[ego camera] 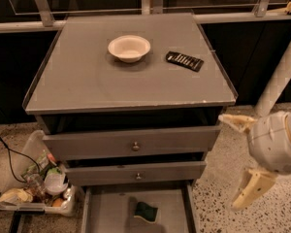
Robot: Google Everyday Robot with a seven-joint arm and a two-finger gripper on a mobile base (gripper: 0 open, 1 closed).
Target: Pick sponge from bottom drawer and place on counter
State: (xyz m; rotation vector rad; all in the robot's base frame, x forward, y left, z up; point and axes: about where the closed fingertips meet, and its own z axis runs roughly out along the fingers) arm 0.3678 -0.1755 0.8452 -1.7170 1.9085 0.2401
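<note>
Speckled floor point(276, 217) surrounds the cabinet point(174, 142) and its bench point(87, 86); the bottom drawer point(106, 212) stands pulled out. Right of it the claw point(245, 157) hangs spread open and empty, while the sponge point(146, 211) lies in that drawer. Reaching seems the step in hand, calling for a swing across and down.

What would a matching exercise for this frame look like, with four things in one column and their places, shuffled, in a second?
Things
1. sponge
2. white bowl
3. black ridged object
4. end effector

Places
A. on the counter, right of the white bowl
B. right of the cabinet, beside the drawers, open and holding nothing
C. in the pulled-out bottom drawer
D. on the counter, near the middle toward the back

Pairs: 1-C, 2-D, 3-A, 4-B
</note>
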